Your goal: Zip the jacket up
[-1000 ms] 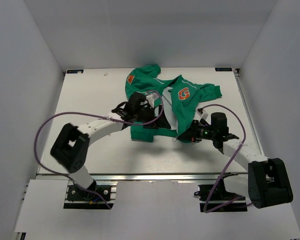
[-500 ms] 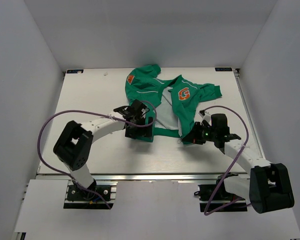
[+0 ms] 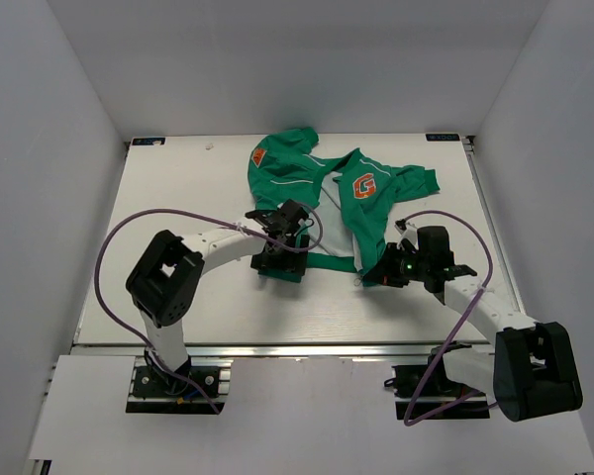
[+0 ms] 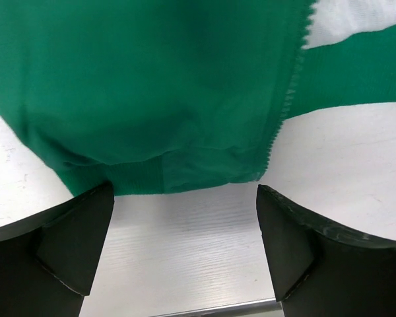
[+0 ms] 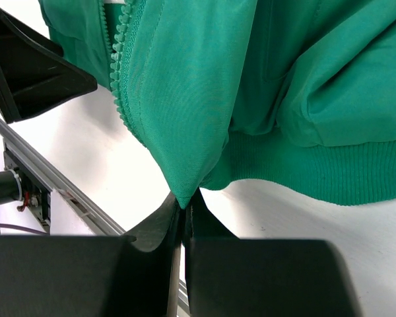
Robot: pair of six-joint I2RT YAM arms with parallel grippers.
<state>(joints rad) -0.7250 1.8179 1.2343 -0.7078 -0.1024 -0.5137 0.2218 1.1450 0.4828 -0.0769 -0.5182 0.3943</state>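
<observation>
The green jacket (image 3: 322, 188) lies open at the back middle of the table, with an orange "G" badge (image 3: 363, 185) and an orange sleeve patch (image 3: 259, 156). My left gripper (image 3: 280, 267) is open and empty at the jacket's lower left hem; in the left wrist view the hem corner (image 4: 165, 165) lies just beyond my spread fingers (image 4: 72, 241), with zipper teeth (image 4: 287, 99) along the front edge. My right gripper (image 3: 373, 274) is shut on the jacket's lower right front corner (image 5: 185, 178), beside its zipper teeth (image 5: 122, 66) and ribbed hem (image 5: 330, 172).
The white table (image 3: 198, 198) is walled in white at the back and both sides. A metal rail (image 3: 307, 348) runs along the near edge. Purple cables (image 3: 119, 237) loop from both arms. The left arm's gripper shows in the right wrist view (image 5: 26, 66).
My left gripper moved down to the left front panel's hem. The left side of the jacket lies as before. My right gripper shifted slightly, still holding its corner.
</observation>
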